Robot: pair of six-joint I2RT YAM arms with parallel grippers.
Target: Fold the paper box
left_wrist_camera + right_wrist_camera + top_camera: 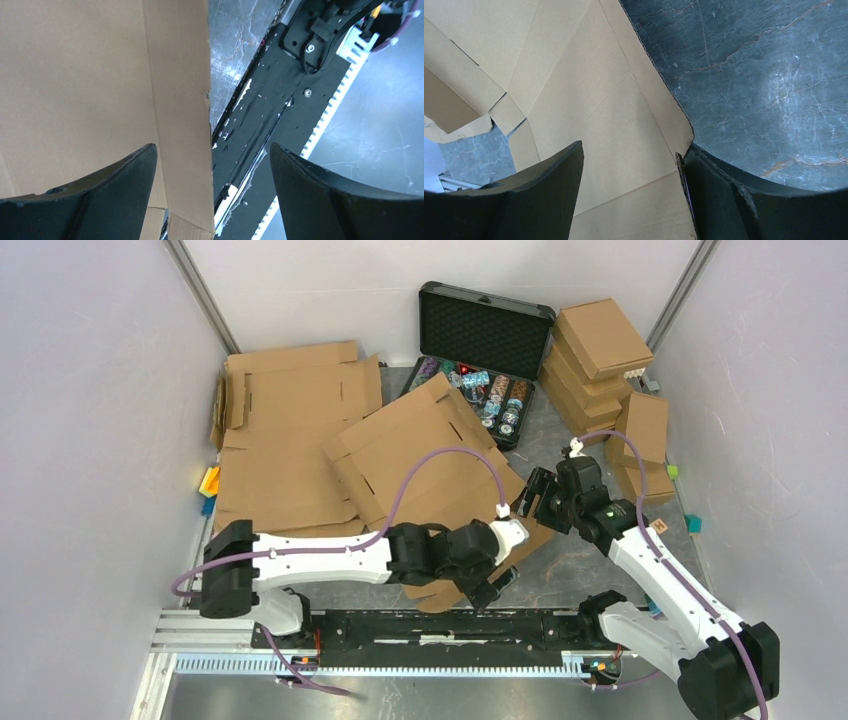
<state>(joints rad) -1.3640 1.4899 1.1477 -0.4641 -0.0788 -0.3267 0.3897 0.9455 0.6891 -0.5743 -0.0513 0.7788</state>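
1. Two arms reach in over the paper box (430, 455), one from each side.
2. It is a flat brown die-cut sheet, lying skewed on the middle of the desk (585, 565). One corner points toward the near edge.
3. The left gripper (493, 587) is at that near corner. Its jaws stand spread wide, and the wrist view shows the sheet's straight edge running up between them, not pinched.
4. Beyond that edge, the same view shows the black rail (260, 115) that runs along the desk's near edge.
5. The right gripper (535, 498) is over the sheet's right side, jaws also wide apart and holding nothing. A rounded flap corner lies flat beneath them, and its edge meets one finger (724, 200).
6. An open black case (485, 330) with foam lining and colourful chips stands at the far edge, just beyond the sheet.
7. Several folded boxes (600, 340) are stacked in the far right corner.
8. More flat cardboard (290, 440) lies toward the far left corner, partly under the sheet.
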